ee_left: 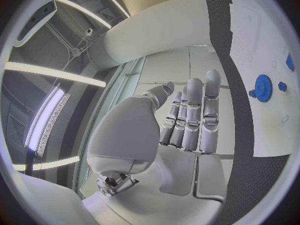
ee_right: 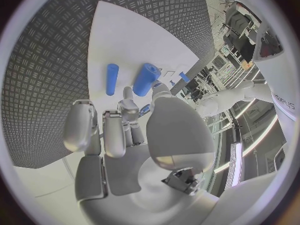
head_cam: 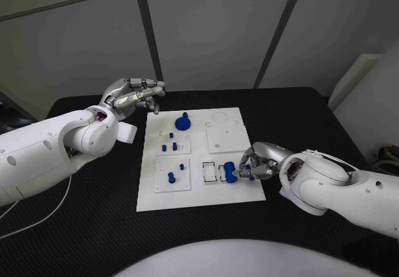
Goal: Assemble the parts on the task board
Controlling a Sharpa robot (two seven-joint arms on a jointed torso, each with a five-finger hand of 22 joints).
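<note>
Right hand (head_cam: 259, 161) fingers curled, touching blue part (head_cam: 229, 171) on task board (head_cam: 199, 193) — grip unclear, left hand (head_cam: 133, 95) empty, spread.

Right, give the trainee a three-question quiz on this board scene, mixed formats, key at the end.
1. True or false: the left hand holds a blue part.
2. Which hand is at the blue cylinder near the task board's right edge? A) left B) right
3. Fill in: the blue gear lies toward the board's ____ end, far or near.

Key: 1 false, its fingers hold nothing in the left wrist view; 2 B; 3 far.
</note>
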